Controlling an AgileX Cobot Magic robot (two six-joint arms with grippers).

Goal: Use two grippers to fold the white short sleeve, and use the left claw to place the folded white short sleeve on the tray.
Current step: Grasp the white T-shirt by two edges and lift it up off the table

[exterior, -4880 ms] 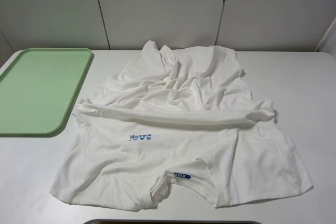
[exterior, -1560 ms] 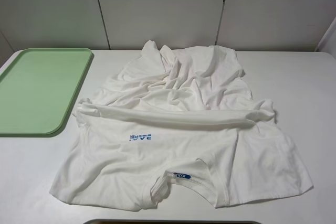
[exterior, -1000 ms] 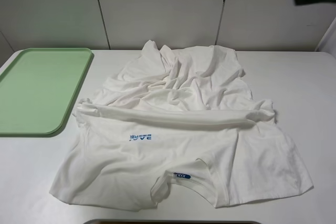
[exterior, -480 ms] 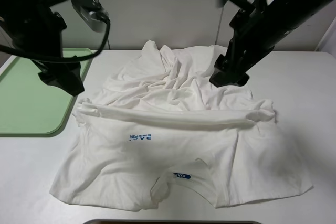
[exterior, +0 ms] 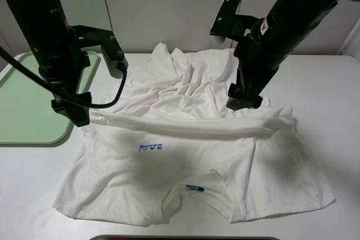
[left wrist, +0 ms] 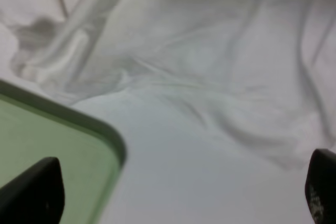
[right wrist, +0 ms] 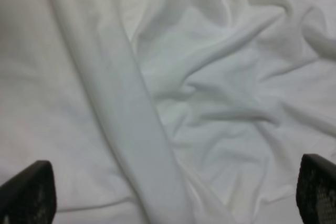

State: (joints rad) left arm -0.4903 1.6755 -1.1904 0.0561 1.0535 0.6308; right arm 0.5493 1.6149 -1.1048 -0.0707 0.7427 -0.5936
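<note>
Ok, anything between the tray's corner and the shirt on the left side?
No, just bare white table. The left wrist view shows it between the tray corner and the white short sleeve.

We find the shirt (exterior: 191, 155) spread on the desk (exterior: 332, 94). The tray (exterior: 22, 111) lies just left of the shirt. The left gripper (exterior: 77, 116) stands at the shirt's left edge, and the right gripper (exterior: 243, 103) over its far right part.

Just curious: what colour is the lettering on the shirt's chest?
Blue lettering on the white shirt, clearest in the exterior high view.
</note>
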